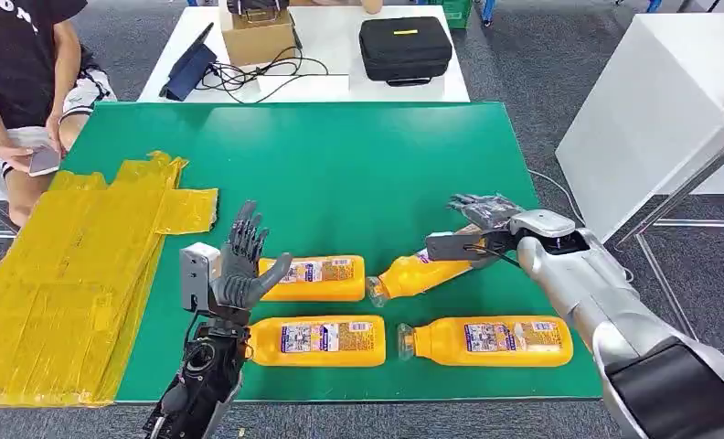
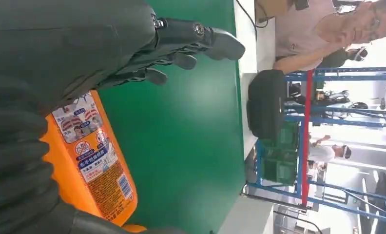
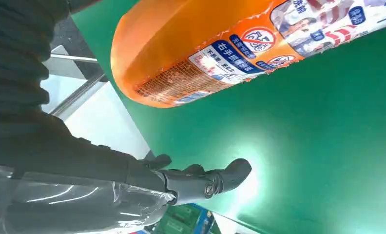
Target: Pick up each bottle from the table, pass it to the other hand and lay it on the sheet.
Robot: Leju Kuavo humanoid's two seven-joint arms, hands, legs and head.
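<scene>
Right hand (image 1: 486,227) over a tilted bottle (image 1: 418,273); you cannot tell whether it grips.
Left hand (image 1: 241,265) open, empty; your wrist view shows its fingers (image 2: 191,44) spread above the table (image 2: 191,146).

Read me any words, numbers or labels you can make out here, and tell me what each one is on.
"右手", then blurred characters: blue band on the tilted bottle's label.
"CON", cut off by the picture's edge: the person's black shirt.
Labels on the other bottles: print too small or blurred to read.
No other legible text.
</scene>
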